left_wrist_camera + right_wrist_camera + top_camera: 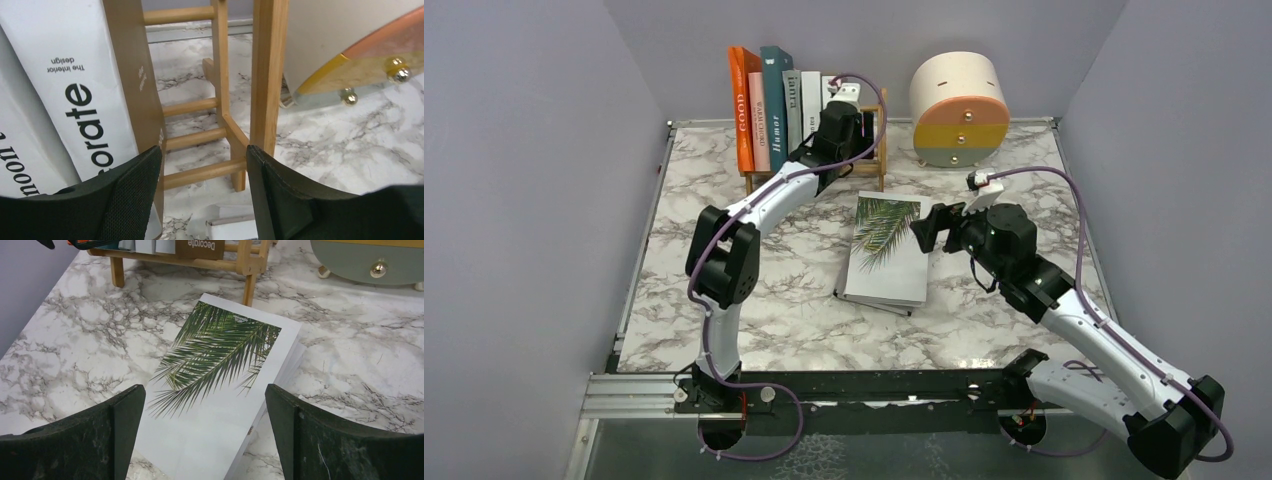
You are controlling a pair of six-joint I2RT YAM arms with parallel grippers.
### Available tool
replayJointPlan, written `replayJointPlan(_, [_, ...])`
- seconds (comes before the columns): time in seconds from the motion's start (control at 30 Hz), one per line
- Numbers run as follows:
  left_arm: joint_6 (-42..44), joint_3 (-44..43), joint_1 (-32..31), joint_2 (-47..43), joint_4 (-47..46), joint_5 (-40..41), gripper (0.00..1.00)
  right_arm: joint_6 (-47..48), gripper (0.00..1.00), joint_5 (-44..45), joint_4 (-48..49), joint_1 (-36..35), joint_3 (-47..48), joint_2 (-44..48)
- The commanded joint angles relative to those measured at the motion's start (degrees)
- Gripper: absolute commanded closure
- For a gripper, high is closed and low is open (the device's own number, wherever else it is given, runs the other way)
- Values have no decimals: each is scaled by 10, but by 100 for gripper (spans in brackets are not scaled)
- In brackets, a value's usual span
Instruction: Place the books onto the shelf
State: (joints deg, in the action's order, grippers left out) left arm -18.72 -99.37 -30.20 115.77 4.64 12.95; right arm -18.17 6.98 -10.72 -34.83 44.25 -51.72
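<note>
On the light-wood shelf (pixel 879 165) at the back stand the orange (pixel 740 110), pink (pixel 758 125), teal (pixel 775 105), grey (pixel 792 110) and white books (pixel 811 100). My left gripper (pixel 202 155) hangs open over the shelf's right end (pixel 265 75). Only rungs show between its fingers, and a white-spined book with a brown cover stands just beside its left finger. The palm-leaf book (pixel 889 250) lies flat mid-table, apparently on another white book. Above the palm-leaf book's near right part (pixel 220 350) my right gripper (pixel 204 392) hovers open, not touching it.
The round cream, yellow and orange drawer unit (pixel 959 108) stands right of the shelf, close to its end post. Marble table (pixel 724 200) is walled by grey panels on three sides. A metal rail (pixel 824 390) runs along the near edge by the arm bases.
</note>
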Motion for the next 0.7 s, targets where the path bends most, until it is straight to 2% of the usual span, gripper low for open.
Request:
replayJointPlan(0.0, [-6, 24, -2, -57, -61, -92, 44, -8, 11, 0, -4, -2, 11, -2])
replayJointPlan(0.13, [-15, 34, -11, -78, -73, -131, 44, -23, 11, 22, -30, -2, 22, -17])
replayJointPlan(0.37, [-35, 71, -31, -141, -70, -148, 44, -49, 10, 33, -68, 2, 34, -75])
replayJointPlan(0.67, [-71, 290, -70, -303, -64, -89, 44, -77, 10, -9, -82, 34, 13, -106])
